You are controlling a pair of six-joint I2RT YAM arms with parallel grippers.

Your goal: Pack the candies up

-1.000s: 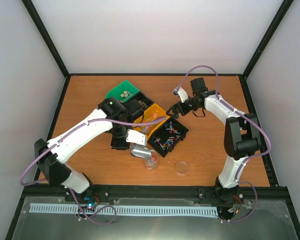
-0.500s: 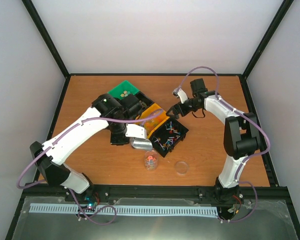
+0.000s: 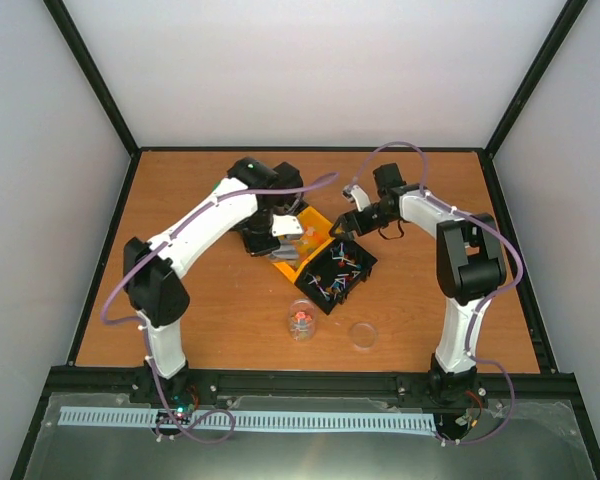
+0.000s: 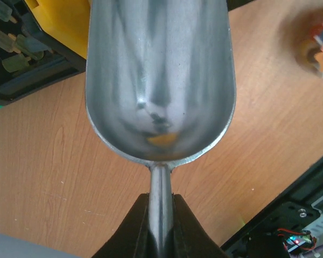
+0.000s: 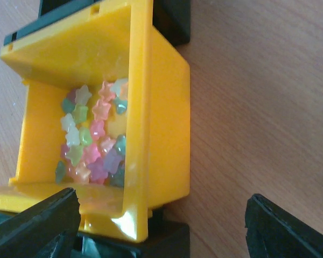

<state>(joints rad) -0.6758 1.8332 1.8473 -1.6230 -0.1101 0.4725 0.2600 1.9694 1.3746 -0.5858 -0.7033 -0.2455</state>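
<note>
My left gripper [image 3: 277, 224] is shut on the handle of a silver metal scoop [image 4: 160, 80] and holds it over the yellow bin [image 3: 310, 228]. The scoop's bowl looks empty apart from an orange reflection. The yellow bin [image 5: 156, 107] holds small pastel star-shaped candies [image 5: 94, 137]. My right gripper [image 5: 161, 231] is open, its fingers on either side of that bin's near corner. It also shows in the top view [image 3: 348, 222]. A black bin [image 3: 337, 272] holds thin multicoloured wrapped candies. A small clear jar [image 3: 301, 325] with a few orange-red candies stands in front of the bins.
The jar's clear lid [image 3: 362, 335] lies on the wooden table to the right of the jar. A green bin [image 3: 219, 187] is mostly hidden under the left arm. Another black bin [image 4: 21, 54] sits beside the yellow one. Black frame posts edge the table.
My left arm has swung the scoop from beside the jar back to the yellow bin. My right gripper has lowered slightly toward that bin.
</note>
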